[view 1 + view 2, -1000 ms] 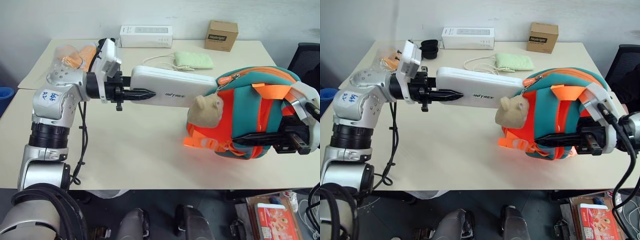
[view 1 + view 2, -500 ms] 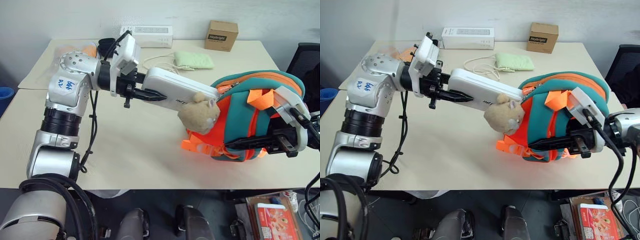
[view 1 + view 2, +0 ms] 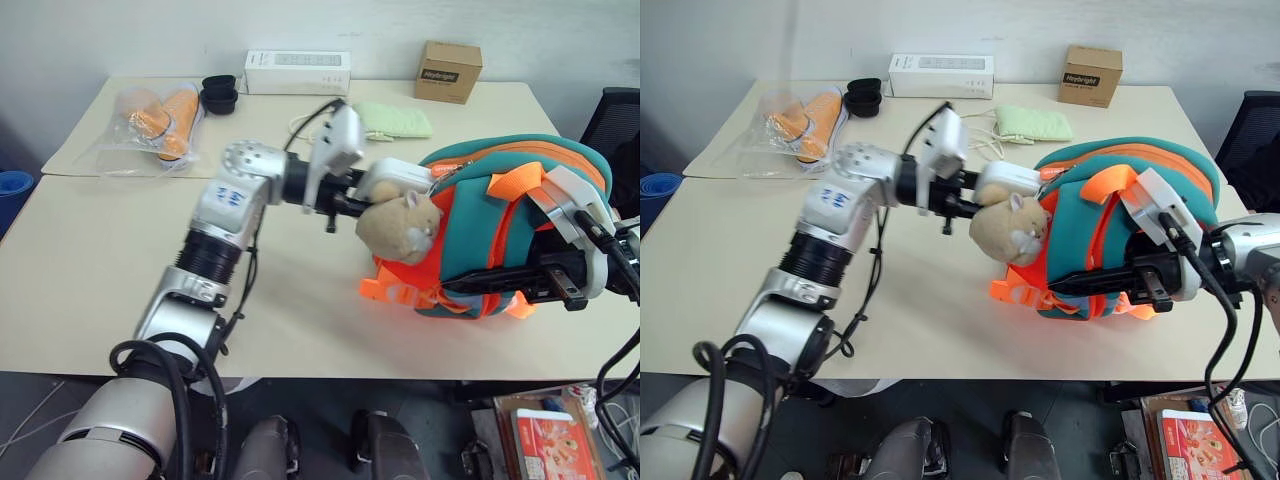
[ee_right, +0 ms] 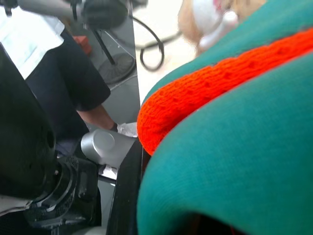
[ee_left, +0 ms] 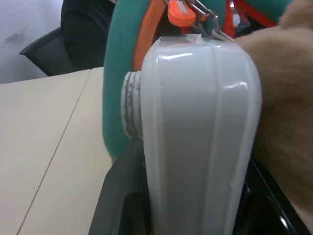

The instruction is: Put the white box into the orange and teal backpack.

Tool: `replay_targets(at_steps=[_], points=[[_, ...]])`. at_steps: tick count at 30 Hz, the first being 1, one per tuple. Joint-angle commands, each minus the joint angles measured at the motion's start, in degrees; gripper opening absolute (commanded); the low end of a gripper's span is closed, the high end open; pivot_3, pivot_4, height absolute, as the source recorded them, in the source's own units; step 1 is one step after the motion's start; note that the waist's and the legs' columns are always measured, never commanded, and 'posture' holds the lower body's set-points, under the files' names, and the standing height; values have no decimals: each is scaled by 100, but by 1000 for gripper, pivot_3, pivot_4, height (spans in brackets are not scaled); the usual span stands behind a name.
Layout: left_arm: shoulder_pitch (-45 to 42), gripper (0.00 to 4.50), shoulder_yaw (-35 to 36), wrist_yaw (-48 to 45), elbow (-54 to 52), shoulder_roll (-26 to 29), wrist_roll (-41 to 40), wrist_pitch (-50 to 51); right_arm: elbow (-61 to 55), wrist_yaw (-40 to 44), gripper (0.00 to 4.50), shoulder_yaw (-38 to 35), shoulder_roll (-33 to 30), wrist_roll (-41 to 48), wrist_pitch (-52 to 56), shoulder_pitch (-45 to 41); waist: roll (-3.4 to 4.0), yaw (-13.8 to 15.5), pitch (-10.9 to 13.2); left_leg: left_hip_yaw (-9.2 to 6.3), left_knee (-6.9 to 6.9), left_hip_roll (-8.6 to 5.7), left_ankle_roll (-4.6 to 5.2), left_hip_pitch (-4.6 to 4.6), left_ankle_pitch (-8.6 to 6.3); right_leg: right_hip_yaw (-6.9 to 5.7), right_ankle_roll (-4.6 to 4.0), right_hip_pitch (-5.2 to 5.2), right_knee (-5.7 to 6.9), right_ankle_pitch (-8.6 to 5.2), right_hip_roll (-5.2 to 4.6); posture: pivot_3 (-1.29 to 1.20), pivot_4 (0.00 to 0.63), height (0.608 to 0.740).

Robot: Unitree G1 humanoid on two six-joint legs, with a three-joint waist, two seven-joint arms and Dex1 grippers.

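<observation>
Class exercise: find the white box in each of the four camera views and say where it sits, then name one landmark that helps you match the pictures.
Left eye view: white box, centre, its far end inside the backpack.
Right eye view: just above centre, behind the plush head.
Left wrist view: centre, between the left pincer's fingers.
Right wrist view: the box cannot be made out.
Shared landmark: the teal and orange opening rim.

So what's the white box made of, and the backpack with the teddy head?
The white box looks like hard, glossy plastic: light glints off its smooth, ridged shell. The backpack seems soft, stretchy fabric, maybe neoprene, with woven orange straps. The teddy head looks like fuzzy beige plush.
</observation>
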Motion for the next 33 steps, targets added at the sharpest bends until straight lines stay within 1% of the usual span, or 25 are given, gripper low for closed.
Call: replay_targets(at_steps=[1, 2, 4, 5, 6, 7, 11, 14, 16, 18, 20, 22, 24, 28, 33], points=[[-313, 2929, 34, 241, 306, -376, 51, -224, -342, -325, 0, -240, 129, 337, 155, -34, 0, 0, 0, -1, 0, -1, 1, -1, 1, -1, 0, -1, 0, 0, -13, 0, 150, 740], [-354, 3058, 70, 259, 374, -417, 54, -228, -389, -385, 0, -283, 154, 409, 197, -19, -1, -22, 1, -2, 0, -1, 2, -1, 0, -3, 0, -1, 0, 0, -29, 0, 150, 740], [-394, 3635, 103, 160, 421, -367, 65, -247, -503, -560, 0, -411, 213, 563, 272, 87, -1, -53, 1, -2, -3, 0, 2, 0, 0, -13, -1, -2, 1, 0, -39, 0, 150, 740], [-394, 3868, 152, 83, 399, -276, 27, -193, -548, -632, 0, -466, 231, 587, 281, 175, -1, -63, 1, -2, -6, 0, 1, 0, 0, -16, -1, -2, 1, -1, -40, 0, 150, 740], [-381, 4270, 223, -4, 353, -140, -27, -105, -583, -693, 0, -513, 243, 596, 279, 267, -1, -70, 1, -4, -7, 1, 1, 0, 1, -20, -3, -2, 0, -1, -40, 0, 150, 740], [-354, 4471, 299, -80, 291, 2, -82, -9, -603, -740, 0, -549, 252, 601, 271, 344, -1, -82, 1, -5, -8, 1, 1, 0, 1, -21, -3, -2, 0, -2, -40, 0, 150, 740], [-138, 4471, 545, -372, -125, 602, -313, 434, -625, -930, 0, -617, 292, 663, 245, 490, -1, -151, 1, -4, -8, -1, 2, 0, 1, -20, -3, -1, 3, -2, -42, 0, 150, 740], [167, 4471, 779, -689, -782, 1165, -681, 1025, -607, -996, 0, -595, 309, 612, 183, 530, -1, -149, 1, -5, -8, 0, 1, 0, 2, -21, -3, -1, 4, -2, -41, 0, 150, 740], [279, 4471, 880, -654, -1039, 1369, -786, 1268, -580, -1018, 0, -580, 315, 591, 153, 527, -1, -143, 1, -5, -7, -1, 1, -1, 2, -21, -3, -1, 4, -2, -40, 0, 150, 740], [338, 4471, 899, -503, -1227, 1496, -723, 1296, -554, -1012, 0, -558, 317, 558, 113, 525, -1, -130, 1, -5, -7, -4, 3, -1, 3, -20, -3, 0, 5, -2, -41, 0, 150, 740], [369, 4471, 982, -413, -1512, 1548, -880, 1605, -518, -993, 0, -532, 310, 527, 88, 503, -2, -94, 1, -11, -6, -12, 9, -1, 6, -29, -2, 5, 4, -1, -39, 0, 150, 740], [409, 4471, 1054, -384, -1871, 1528, -1189, 2137, -489, -955, 0, -514, 291, 504, 74, 487, -2, -92, 1, -12, -5, -17, 13, -2, 6, -27, 4, 10, 1, 2, -41, 0, 150, 740], [494, 4471, 1016, -380, -2240, 1517, -1387, 2439, -455, -922, 0, -497, 277, 474, 60, 468, -1, -101, 1, -12, -5, -17, 16, -1, 5, -24, 8, 13, -2, 4, -44, 0, 150, 740], [670, 4471, 667, -203, -2836, 1380, -1358, 2494, -413, -896, 0, -471, 271, 447, 52, 425, -2, -121, 1, -12, -5, -14, 13, 1, 7, -22, 8, 14, 0, 4, -41, 0, 150, 740], [695, 4471, 476, -68, -2924, 1252, -1363, 2504, -448, -904, 0, -474, 285, 429, 46, 473, -1, -119, 1, -11, -5, -15, 12, 2, 8, -21, 8, 14, 1, 4, -34, 0, 150, 740]])
